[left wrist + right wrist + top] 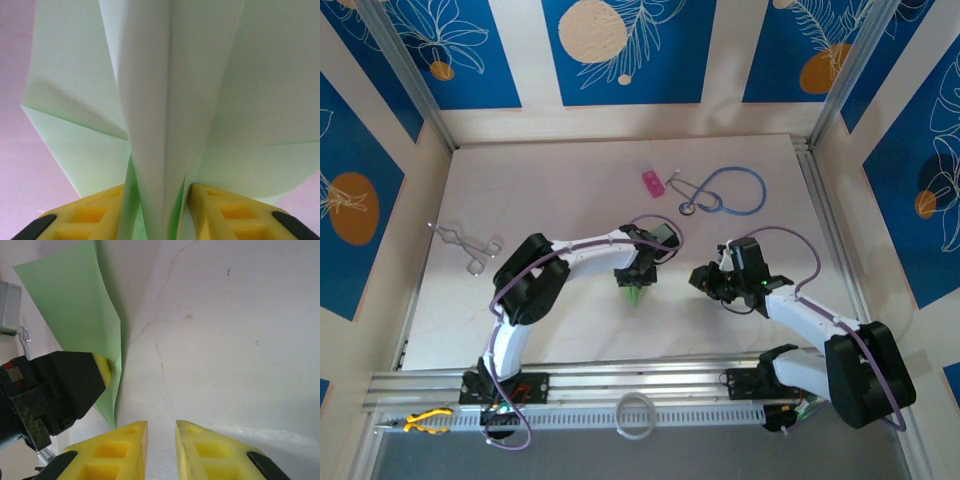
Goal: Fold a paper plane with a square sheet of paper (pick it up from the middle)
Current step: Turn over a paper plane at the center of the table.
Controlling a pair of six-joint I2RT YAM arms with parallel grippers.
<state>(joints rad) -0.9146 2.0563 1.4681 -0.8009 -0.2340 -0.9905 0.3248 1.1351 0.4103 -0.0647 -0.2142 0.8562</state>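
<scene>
Left hand (pixel 159 192): yellow fingers closed on the centre fold of the paper plane (pixel 165 100), held over the middle of the worktop (pixel 570 200). Right hand (pixel 161 427): near the plane, to its right, fingers a narrow gap apart, gripping nothing. Farther back: pink block (pixel 652 181) beside blue stethoscope (pixel 725 190), both clear of the hands.

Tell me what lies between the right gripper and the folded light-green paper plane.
Only bare pale tabletop separates the right gripper from the light-green paper plane, per the top view.
</scene>
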